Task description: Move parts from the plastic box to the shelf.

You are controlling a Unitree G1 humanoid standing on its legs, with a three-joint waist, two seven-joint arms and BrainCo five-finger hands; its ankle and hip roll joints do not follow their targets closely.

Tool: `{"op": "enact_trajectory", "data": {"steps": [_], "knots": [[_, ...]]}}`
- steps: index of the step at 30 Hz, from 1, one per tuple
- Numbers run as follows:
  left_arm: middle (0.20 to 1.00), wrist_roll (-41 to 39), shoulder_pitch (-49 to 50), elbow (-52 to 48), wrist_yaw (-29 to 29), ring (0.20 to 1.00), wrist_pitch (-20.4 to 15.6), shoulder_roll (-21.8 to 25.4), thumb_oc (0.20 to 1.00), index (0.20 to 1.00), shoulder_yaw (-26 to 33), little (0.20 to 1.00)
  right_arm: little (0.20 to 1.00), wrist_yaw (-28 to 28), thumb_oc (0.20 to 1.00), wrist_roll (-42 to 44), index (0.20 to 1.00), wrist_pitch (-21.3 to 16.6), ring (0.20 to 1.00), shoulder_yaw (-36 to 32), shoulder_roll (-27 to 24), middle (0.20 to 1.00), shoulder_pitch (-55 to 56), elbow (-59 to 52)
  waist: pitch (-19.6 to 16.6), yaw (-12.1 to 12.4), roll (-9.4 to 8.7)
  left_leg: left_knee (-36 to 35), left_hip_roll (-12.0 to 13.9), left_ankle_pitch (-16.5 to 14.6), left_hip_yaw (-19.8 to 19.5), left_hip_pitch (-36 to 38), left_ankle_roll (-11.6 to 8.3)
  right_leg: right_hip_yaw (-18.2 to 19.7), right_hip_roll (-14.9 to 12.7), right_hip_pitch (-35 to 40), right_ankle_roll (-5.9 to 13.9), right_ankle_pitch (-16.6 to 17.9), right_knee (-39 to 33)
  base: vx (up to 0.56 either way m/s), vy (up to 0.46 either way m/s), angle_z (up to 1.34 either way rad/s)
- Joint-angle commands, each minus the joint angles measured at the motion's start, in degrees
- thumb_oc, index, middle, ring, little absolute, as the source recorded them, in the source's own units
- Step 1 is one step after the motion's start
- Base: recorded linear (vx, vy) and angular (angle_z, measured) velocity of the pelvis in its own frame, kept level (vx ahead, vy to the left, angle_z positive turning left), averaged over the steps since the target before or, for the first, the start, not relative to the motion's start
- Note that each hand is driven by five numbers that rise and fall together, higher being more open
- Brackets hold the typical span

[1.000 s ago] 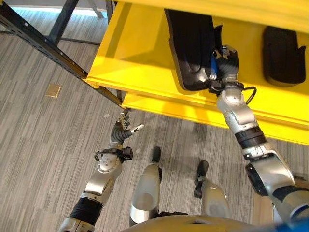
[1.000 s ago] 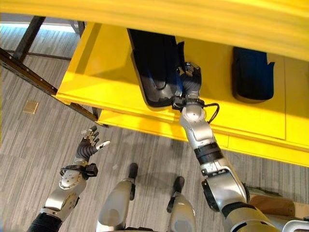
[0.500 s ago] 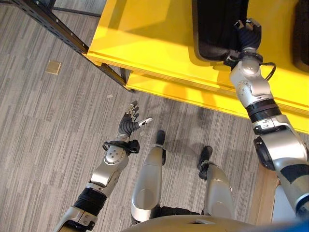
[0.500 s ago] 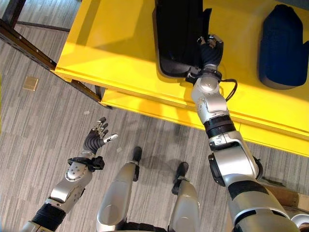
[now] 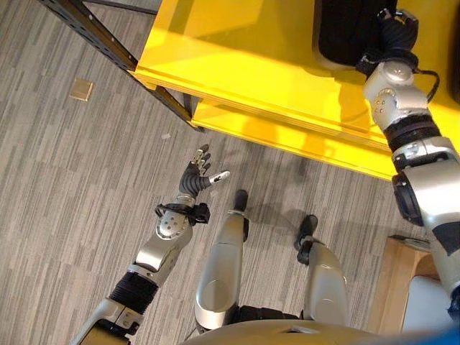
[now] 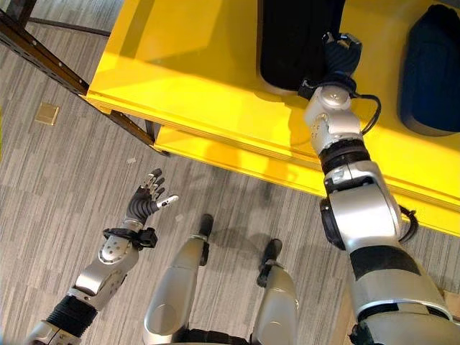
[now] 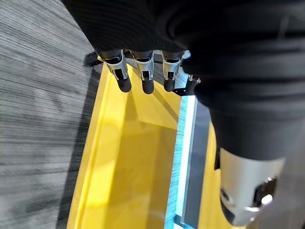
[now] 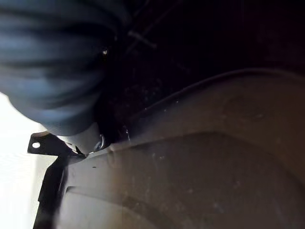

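The part (image 6: 295, 39), big and black, lay on the yellow shelf (image 6: 208, 79), at its right side. Left to right: the left hand (image 5: 195, 177) hung over the floor (image 5: 65, 187) with straight fingers and held nothing, and the right hand (image 6: 338, 57) rested at the part's edge, fingers hidden, so I could not tell its hold. If that hand pulled away while hooked on the part, the part could slide off the shelf.

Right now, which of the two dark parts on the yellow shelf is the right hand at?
The larger black part, which the right hand touches at its right edge. The other dark part lies apart, further to the robot's right on the yellow shelf.
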Motion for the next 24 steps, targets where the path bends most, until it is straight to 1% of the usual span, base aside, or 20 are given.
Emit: {"op": "enact_trajectory", "data": {"steps": [1, 9, 20, 21, 24], "knots": [[1.000, -1.85, 0.97, -4.85, 0.05, 1.000, -3.19, 2.37, 1.000, 1.000, -0.87, 1.000, 0.200, 1.28, 0.200, 1.79, 0.200, -3.07, 0.200, 3.01, -5.31, 0.200, -6.61, 0.94, -3.29, 0.61, -0.83, 1.57, 1.74, -2.47, 0.44, -1.05, -1.35, -0.35, -1.29, 4.24, 0.99, -2.62, 0.31, 0.00, 0.000, 0.00], [1.000, -2.25, 0.19, -4.69, 0.41, 1.000, -3.21, 2.94, 1.000, 1.000, -1.25, 1.000, 0.200, 1.85, 0.200, 3.16, 0.200, -2.29, 0.200, 4.00, -5.81, 0.200, -8.03, 5.71, -2.94, 0.86, -0.95, 0.79, 1.48, -2.10, 0.24, -0.86, -1.25, -0.82, -1.11, 4.91, 1.09, -2.05, -0.81, 0.00, 0.000, 0.00], [1.000, -2.40, -0.03, -4.46, 0.61, 1.000, -3.25, 3.08, 1.000, 1.000, -1.48, 1.000, 0.200, 1.97, 0.200, 4.20, 0.200, -2.19, 0.200, 4.36, -4.56, 0.200, -8.61, 7.31, -2.73, 0.96, -1.07, 0.68, 1.40, -2.05, 0.09, -0.67, -1.32, -0.97, -1.03, 5.07, 0.90, -2.30, -0.61, 0.00, 0.000, 0.00], [1.000, -2.39, -0.18, -4.27, 0.78, 1.000, -3.04, 3.32, 1.000, 1.000, -1.65, 1.000, 0.200, 1.99, 0.200, 5.04, 0.200, -1.81, 0.200, 3.95, -3.29, 0.200, -8.54, 8.42, -2.65, 0.93, -1.10, 0.65, 1.39, -2.07, 0.02, -0.55, -1.36, -0.97, -0.87, 5.19, 0.83, -2.30, -0.64, 0.00, 0.000, 0.00], [1.000, -2.49, -0.35, -4.40, 1.00, 1.000, -3.12, 3.55, 1.000, 1.000, -1.82, 1.000, 0.200, 1.75, 0.200, 6.18, 0.200, -2.00, 0.200, 3.27, -2.17, 0.200, -8.34, 9.06, -2.55, 0.94, -1.02, 0.65, 1.46, -2.05, 0.00, -0.56, -1.28, -0.97, -0.80, 5.20, 0.75, -2.30, -0.67, 0.00, 0.000, 0.00]]}}
